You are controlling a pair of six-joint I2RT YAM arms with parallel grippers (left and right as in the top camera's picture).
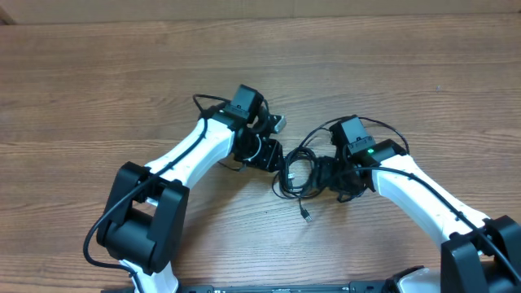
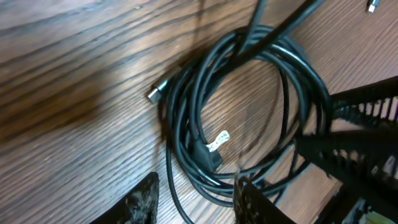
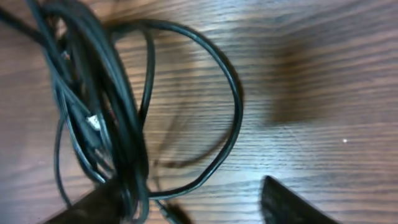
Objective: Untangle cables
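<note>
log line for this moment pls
scene: cables in one tangle on table | left jaws: apart, straddling strands | right jaws: apart, bundle at one side | task: not yet untangled

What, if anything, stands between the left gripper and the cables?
Nothing visible. The left gripper sits right at the near edge of the cables, with strands running between its fingers.

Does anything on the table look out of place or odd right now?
The cables lie in one tangled heap, loops crossing each other; one plug trails loose toward the near edge. Nothing looks damaged.
</note>
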